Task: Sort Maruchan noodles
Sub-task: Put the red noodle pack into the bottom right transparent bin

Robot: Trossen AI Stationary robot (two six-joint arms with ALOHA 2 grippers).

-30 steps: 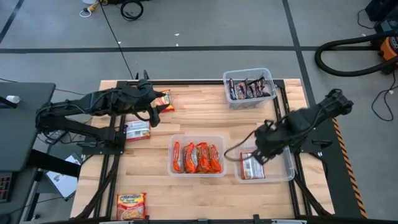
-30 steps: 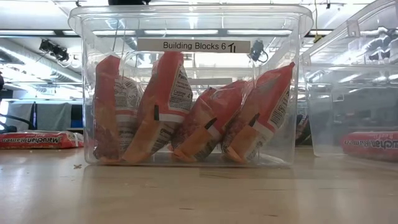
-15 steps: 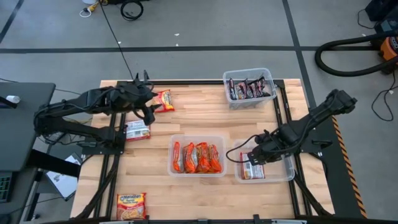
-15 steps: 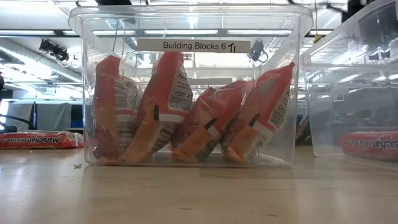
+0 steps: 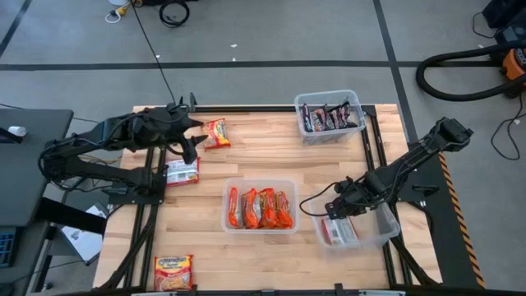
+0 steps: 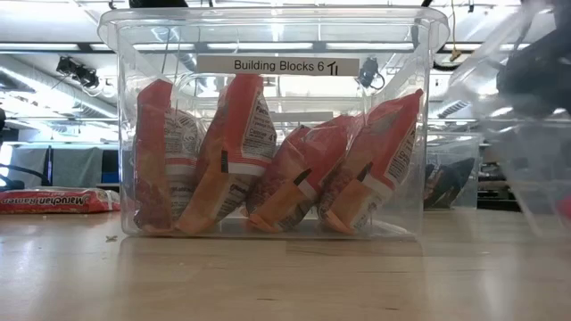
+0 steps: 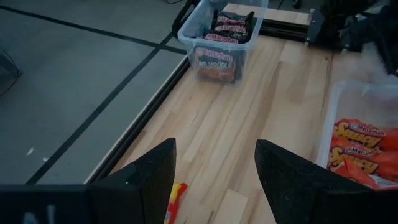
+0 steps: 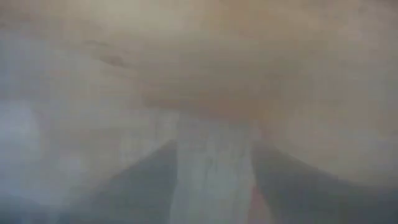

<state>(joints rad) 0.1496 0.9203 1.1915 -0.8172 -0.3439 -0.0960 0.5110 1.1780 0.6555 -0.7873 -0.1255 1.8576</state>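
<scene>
We are watching the right gripper (image 5: 343,205) seemingly pushing against the clear bin (image 5: 386,233), tilting it so its 1 packet (image 5: 340,232) beneath risks spilling.

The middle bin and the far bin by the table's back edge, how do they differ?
The middle bin is larger and holds orange-red Maruchan packets standing in a row; the far bin is smaller and holds dark maroon packets. The middle bin sits near the table's centre, the far bin at its back edge. Both are clear, rectangular and lidless.
</scene>
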